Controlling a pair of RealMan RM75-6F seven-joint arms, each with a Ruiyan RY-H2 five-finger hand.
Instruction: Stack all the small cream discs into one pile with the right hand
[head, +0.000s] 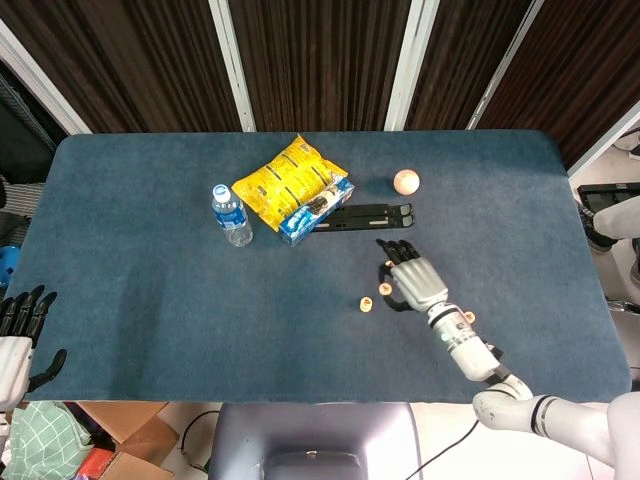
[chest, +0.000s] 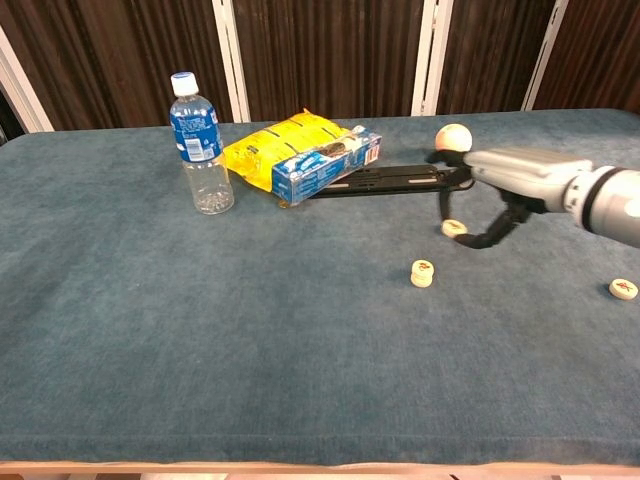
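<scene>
My right hand (head: 412, 279) hovers low over the table's middle right, fingers curled down. It pinches a small cream disc (head: 385, 290) between thumb and fingers. A short pile of cream discs (head: 367, 304) (chest: 422, 272) sits just left of the hand, apart from it. In the chest view a disc (chest: 454, 228) shows at the fingertips of the right hand (chest: 497, 188); I cannot tell whether it is the held one or one lying on the cloth. Another single disc (head: 468, 317) (chest: 623, 288) lies to the right beside the forearm. My left hand (head: 18, 335) hangs off the table's left edge, fingers spread, holding nothing.
A black folding stand (head: 365, 215) lies just beyond the right hand, with a peach ball (head: 405, 181) behind it. A yellow snack bag (head: 285, 180), a blue box (head: 315, 210) and a water bottle (head: 232, 215) stand at the centre left on the blue cloth (head: 150, 280).
</scene>
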